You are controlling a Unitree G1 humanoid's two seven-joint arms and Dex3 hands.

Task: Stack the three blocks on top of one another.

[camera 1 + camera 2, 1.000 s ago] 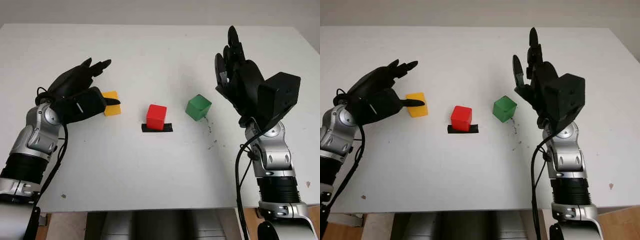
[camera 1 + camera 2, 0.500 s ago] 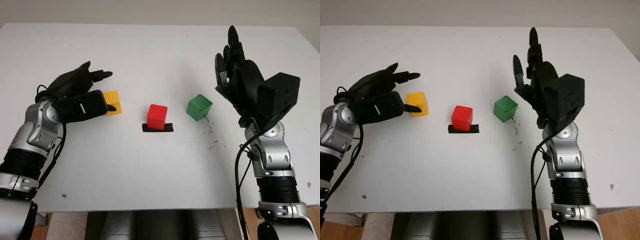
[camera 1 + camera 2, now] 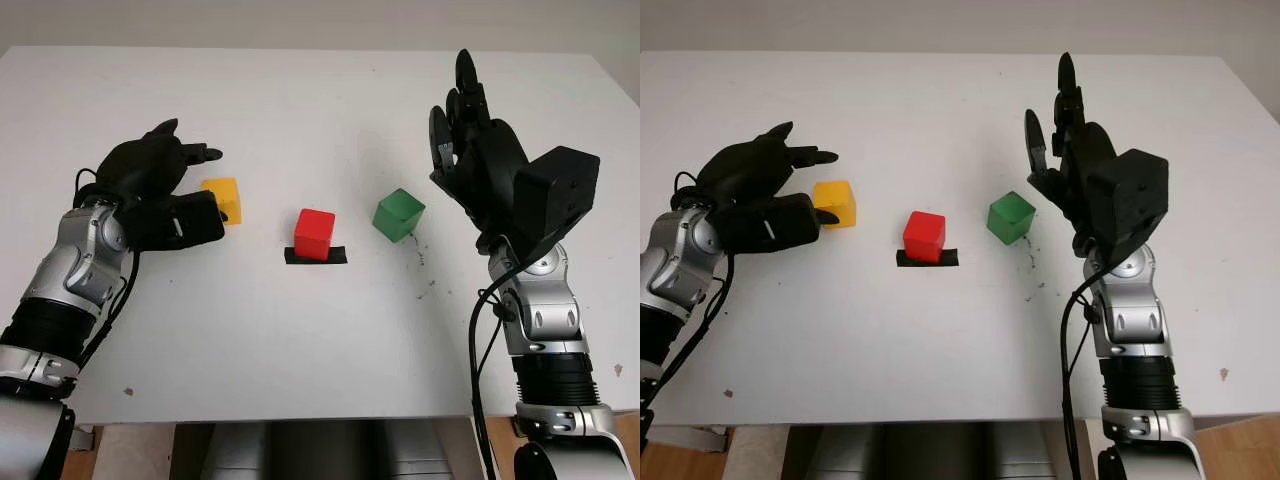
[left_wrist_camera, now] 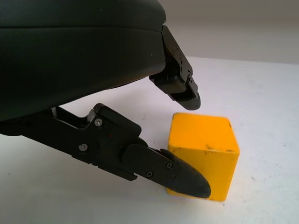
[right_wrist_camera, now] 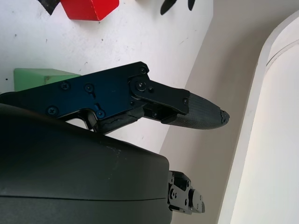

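Three blocks stand apart on the white table (image 3: 300,340). The yellow block (image 3: 224,198) is at the left, the red block (image 3: 313,232) sits on a black strip (image 3: 315,256) in the middle, and the green block (image 3: 398,214) is to its right. My left hand (image 3: 200,186) is open at the yellow block's left side. In the left wrist view its thumb (image 4: 184,177) lies against the yellow block's (image 4: 203,147) lower near edge and another fingertip (image 4: 182,91) hovers just above its far side. My right hand (image 3: 452,100) is open, raised to the right of the green block.
Small dark specks (image 3: 425,285) mark the table to the right of the green block. The table's front edge (image 3: 300,415) runs close to both forearms. The right wrist view catches the green block (image 5: 37,75) and the red block (image 5: 88,7) beyond the hand.
My left hand has turned and closed in on the yellow block, its thumb dropping to the block's near side. The yellow block has shifted back slightly; the other blocks and the right hand have stayed put.
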